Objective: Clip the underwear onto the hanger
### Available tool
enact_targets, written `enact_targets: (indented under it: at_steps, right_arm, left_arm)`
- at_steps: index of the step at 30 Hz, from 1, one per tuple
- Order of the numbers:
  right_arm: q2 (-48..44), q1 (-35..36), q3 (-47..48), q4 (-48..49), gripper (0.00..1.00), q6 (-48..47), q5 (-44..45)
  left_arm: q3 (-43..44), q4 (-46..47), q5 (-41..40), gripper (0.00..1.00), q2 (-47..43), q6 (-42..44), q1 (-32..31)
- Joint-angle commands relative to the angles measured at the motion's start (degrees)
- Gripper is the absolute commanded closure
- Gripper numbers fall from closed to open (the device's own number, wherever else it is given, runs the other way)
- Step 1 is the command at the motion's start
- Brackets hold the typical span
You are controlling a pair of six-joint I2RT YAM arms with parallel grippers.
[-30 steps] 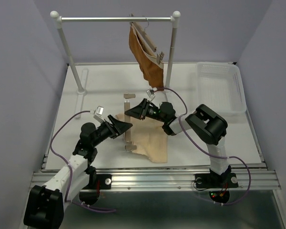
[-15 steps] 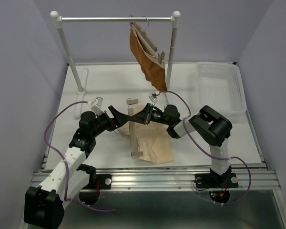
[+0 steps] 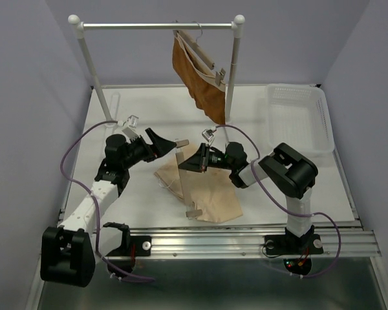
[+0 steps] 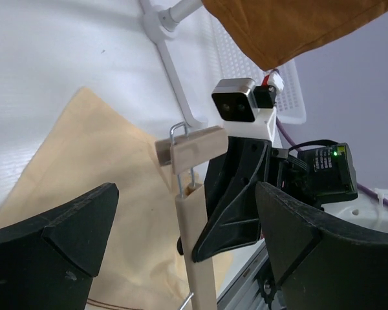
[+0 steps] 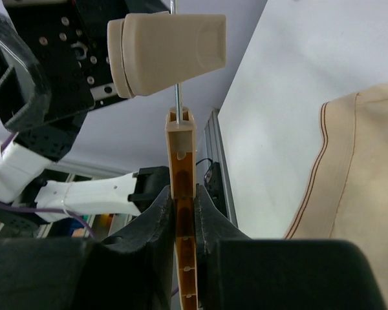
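Standing by the table, I see the right gripper (image 5: 184, 216) pinching the wooden bar of the hanger (image 3: 188, 188) partway along, one finger on each side. The left gripper (image 4: 184, 194) has its fingers spread wide and holds nothing.

The hanger's long axis runs from the far side of the table towards the arms, its near end slanting a little to the right. Its far clip (image 4: 191, 147) sits just in front of the left gripper, and from that wrist the bar lines up in the gap between the spread fingers. So the left arm is the nearer one to that clip.

The underwear (image 3: 213, 197) lies flat on the table (image 3: 129, 116), under the hanger and spreading out to its right. The near clip (image 3: 194, 212) rests at the cloth's near edge, but I cannot tell whether it bites the cloth.
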Motion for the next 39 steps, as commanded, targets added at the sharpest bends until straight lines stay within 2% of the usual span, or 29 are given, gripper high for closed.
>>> enact_targets:
  at_steps: [1, 5, 13, 17, 32, 39]
  right_arm:
    - [-1.01, -0.22, 0.21, 20.98, 0.99, 2.08, -4.66]
    - [-2.41, -0.22, -0.41, 20.97, 0.99, 3.04, -7.56]
    - [-2.42, -0.22, -0.41, 28.35, 0.99, 8.75, -11.08]
    - [-2.86, -0.22, -0.06, 28.97, 0.99, 9.11, -12.57]
    - [-6.02, -0.22, 1.7, 28.97, 0.99, 7.09, -15.57]
    - [-5.76, -0.22, 4.25, 28.97, 0.99, 6.56, -15.48]
  left_arm:
    - [5.52, 7.1, 7.73, 0.01, 3.42, 4.25, 0.68]
    - [6.76, 11.22, 11.69, 0.01, 6.42, 4.52, 0.94]
    - [7.38, 11.85, 15.73, 0.01, 8.71, 7.16, 0.94]
    - [7.38, 12.63, 18.45, 0.01, 9.85, 7.42, 1.03]
    - [4.92, 22.12, 24.44, 0.01, 11.08, -0.22, 0.94]
    - [3.86, 22.92, 25.05, 0.01, 9.5, -1.19, 0.94]
